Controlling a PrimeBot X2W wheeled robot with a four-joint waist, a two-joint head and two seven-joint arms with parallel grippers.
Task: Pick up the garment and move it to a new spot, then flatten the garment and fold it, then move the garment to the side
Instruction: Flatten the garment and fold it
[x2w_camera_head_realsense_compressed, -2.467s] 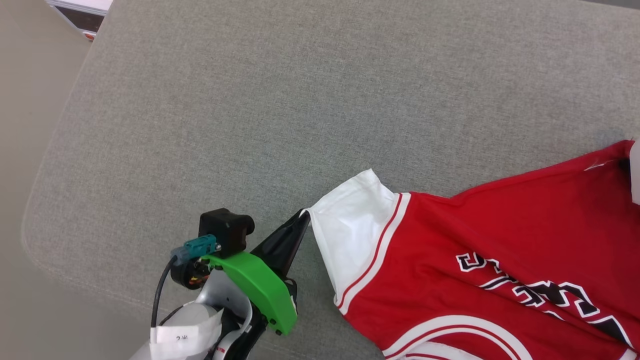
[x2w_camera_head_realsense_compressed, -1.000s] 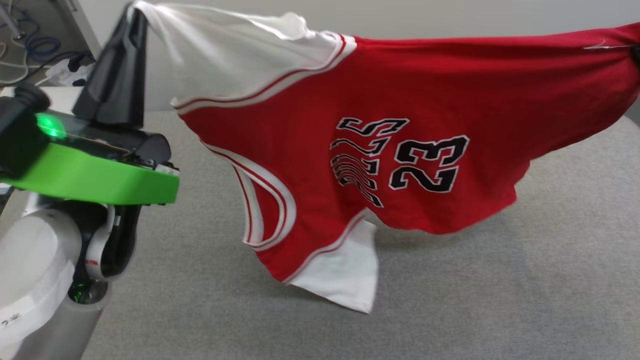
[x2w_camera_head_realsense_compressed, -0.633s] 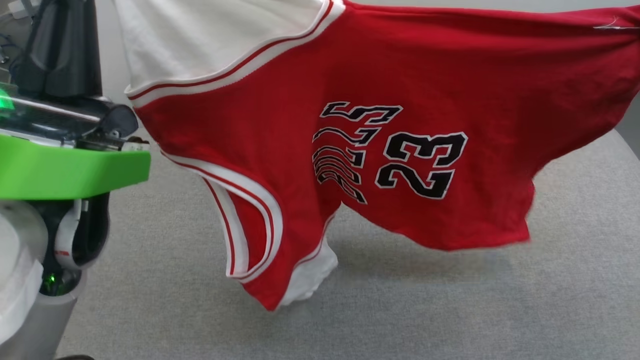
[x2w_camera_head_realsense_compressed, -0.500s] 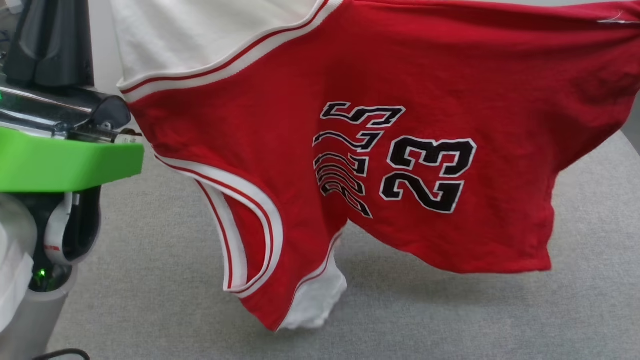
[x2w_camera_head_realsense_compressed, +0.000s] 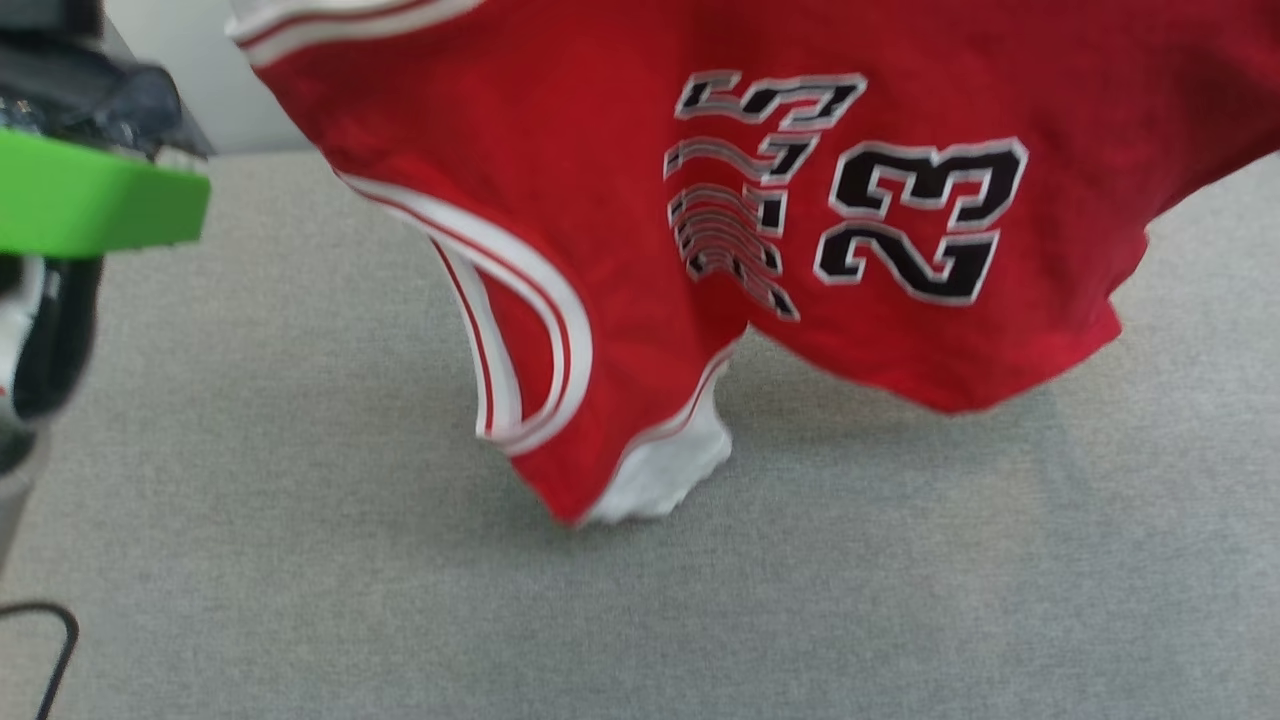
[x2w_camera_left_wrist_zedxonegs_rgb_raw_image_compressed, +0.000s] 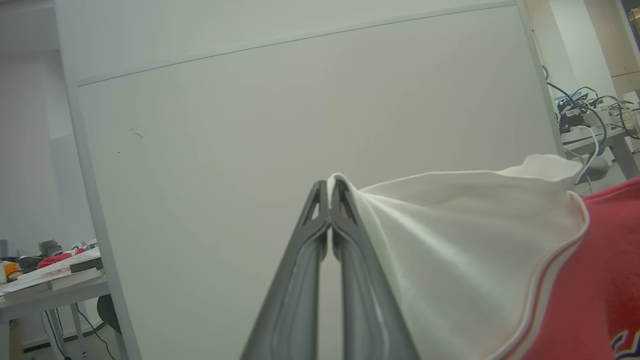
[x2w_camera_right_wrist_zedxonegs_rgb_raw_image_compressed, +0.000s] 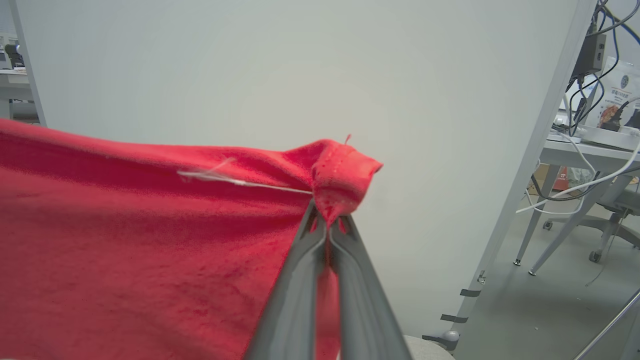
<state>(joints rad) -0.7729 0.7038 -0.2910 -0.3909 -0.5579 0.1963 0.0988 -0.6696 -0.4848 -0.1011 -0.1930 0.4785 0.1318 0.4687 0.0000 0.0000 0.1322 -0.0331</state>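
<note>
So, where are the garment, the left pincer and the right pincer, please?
garment (x2w_camera_head_realsense_compressed: 620, 250), head view, on the red front cloth.
left pincer (x2w_camera_left_wrist_zedxonegs_rgb_raw_image_compressed: 330, 191), left wrist view, between its fingertips, at the white sleeve edge.
right pincer (x2w_camera_right_wrist_zedxonegs_rgb_raw_image_compressed: 327, 220), right wrist view, between its fingertips, at the red hem.

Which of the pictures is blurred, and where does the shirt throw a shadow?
Head view: motion blur softens the garment and the green mount; a soft shadow lies on the grey surface beneath it. Left wrist view and right wrist view: sharp, evenly lit.
</note>
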